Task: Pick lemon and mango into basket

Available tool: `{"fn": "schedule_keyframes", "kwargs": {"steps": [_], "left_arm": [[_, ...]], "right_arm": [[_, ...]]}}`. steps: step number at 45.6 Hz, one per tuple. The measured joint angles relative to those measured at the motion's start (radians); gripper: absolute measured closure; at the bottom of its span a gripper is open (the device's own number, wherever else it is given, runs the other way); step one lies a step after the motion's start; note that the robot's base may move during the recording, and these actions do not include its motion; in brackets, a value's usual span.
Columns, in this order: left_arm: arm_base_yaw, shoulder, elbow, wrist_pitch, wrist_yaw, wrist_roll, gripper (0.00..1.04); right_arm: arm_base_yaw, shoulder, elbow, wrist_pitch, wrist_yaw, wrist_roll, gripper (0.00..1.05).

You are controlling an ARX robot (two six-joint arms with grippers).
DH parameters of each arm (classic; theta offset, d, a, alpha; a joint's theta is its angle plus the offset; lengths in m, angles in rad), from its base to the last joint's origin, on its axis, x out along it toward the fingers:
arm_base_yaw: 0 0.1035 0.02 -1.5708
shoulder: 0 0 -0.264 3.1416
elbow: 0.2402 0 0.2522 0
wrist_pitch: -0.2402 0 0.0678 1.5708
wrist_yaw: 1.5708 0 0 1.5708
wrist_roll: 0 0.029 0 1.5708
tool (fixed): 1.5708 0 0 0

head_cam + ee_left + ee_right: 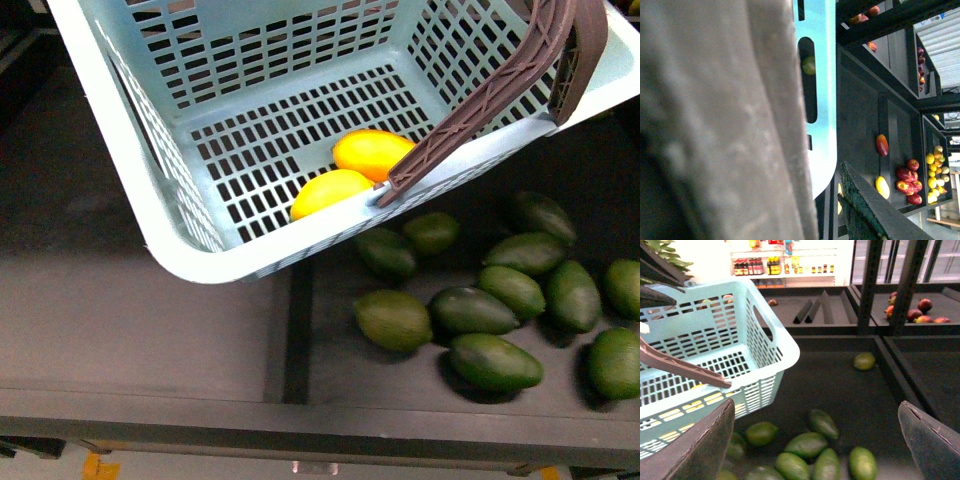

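The light turquoise basket [150,200] hangs tilted over the dark shelf, its brown-grey handle [500,90] swung across the right side. Two smooth yellow fruits lie on its slotted floor: a deeper orange one [368,152] and a yellower one [328,192] against the near wall. I cannot tell which is the lemon and which the mango. My left gripper [827,205] is shut on the basket; the blurred handle [715,125] fills that view beside one padded finger [862,207]. My right gripper [815,450] hangs open over green avocados, next to the basket [775,347].
Several dark green avocados [480,310] lie on the shelf right of and below the basket. A divider strip [297,330] runs to the shelf's front edge. A lone green fruit [864,361] sits farther back. Red fruits [920,310] fill a neighbouring bin behind black posts [867,285].
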Motion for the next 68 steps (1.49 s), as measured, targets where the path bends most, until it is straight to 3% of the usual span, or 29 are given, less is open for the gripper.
{"fn": "schedule_keyframes", "kwargs": {"steps": [30, 34, 36, 38, 40, 49, 59, 68], "left_arm": [[0.017, 0.000, -0.001, 0.003, -0.038, 0.027, 0.76], [0.000, 0.008, -0.026, 0.109, -0.197, -0.034, 0.76], [-0.014, 0.040, -0.028, 0.202, -0.374, -0.145, 0.76], [-0.016, 0.063, -0.018, 0.222, -0.478, -0.194, 0.76], [0.006, 0.100, 0.012, 0.222, -0.516, -0.220, 0.76], [0.108, 0.321, 0.209, 0.152, -0.459, -0.343, 0.76], [0.157, 0.561, 0.505, -0.056, -0.442, -0.529, 0.76], [0.185, 0.596, 0.571, -0.113, -0.415, -0.645, 0.76]], "right_arm": [[-0.002, 0.000, -0.001, 0.000, -0.006, 0.000, 0.09], [-0.002, 0.001, -0.001, 0.000, -0.006, 0.000, 0.09], [-0.002, 0.001, -0.001, 0.000, -0.007, 0.000, 0.09], [-0.002, 0.000, -0.001, 0.000, -0.006, 0.000, 0.09], [-0.002, 0.000, -0.001, 0.000, -0.002, 0.000, 0.09], [-0.002, 0.000, -0.001, 0.000, -0.003, 0.000, 0.09], [-0.002, 0.000, -0.001, 0.000, -0.002, 0.000, 0.09], [-0.002, 0.000, -0.001, 0.000, -0.002, 0.000, 0.09]]}}
